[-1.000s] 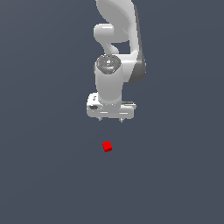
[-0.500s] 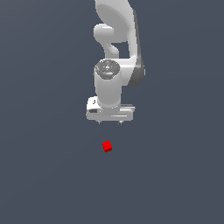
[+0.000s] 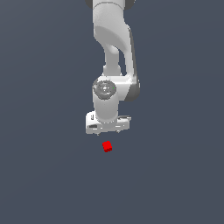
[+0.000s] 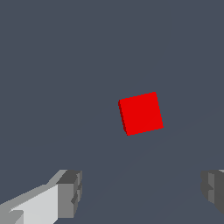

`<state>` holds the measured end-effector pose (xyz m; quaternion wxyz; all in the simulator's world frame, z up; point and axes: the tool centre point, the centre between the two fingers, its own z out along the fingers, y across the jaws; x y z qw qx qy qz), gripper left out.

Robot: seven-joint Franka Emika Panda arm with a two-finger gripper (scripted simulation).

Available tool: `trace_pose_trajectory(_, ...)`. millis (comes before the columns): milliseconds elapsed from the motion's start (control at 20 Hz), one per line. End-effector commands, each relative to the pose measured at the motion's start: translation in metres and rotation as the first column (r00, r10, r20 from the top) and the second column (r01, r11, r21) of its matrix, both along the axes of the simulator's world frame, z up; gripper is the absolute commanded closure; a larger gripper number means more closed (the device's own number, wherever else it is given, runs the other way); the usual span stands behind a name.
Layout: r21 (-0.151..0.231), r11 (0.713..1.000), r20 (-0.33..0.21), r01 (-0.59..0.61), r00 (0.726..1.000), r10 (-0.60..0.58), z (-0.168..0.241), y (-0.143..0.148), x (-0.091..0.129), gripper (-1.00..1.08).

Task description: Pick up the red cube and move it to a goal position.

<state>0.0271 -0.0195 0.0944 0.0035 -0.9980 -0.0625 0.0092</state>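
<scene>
Our tool (image 3: 109,130) hangs wide open with nothing between its fingers (image 4: 70,194), which sit well apart at either side of the wrist view. The red cube (image 3: 107,146) lies on the bare grey table (image 3: 175,175), untouched, a little turned against the line of the fingers and near the tool. We judge the task barely begun: lining up, grasping, lifting and carrying are all left. We see no goal marker.
</scene>
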Motion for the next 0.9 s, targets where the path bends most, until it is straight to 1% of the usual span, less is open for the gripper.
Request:
trace_pose_trajectory(0, 0.000, 0.999, 0.004, -0.052, 0.999, 0.052, -0.018, -0.003, 0.009, -0.92)
trace_pose_trajectory(200, -0.002, 0.992, 0.011, -0.123, 0.992, 0.123, -0.043, -0.005, 0.023, -0.92)
trace_pose_trajectory(450, -0.004, 0.983, 0.016, -0.184, 0.983, 0.184, -0.063, -0.006, 0.036, -0.92)
trace_pose_trajectory(850, -0.006, 0.975, 0.019, -0.221, 0.975, 0.221, -0.075, -0.006, 0.045, -0.92)
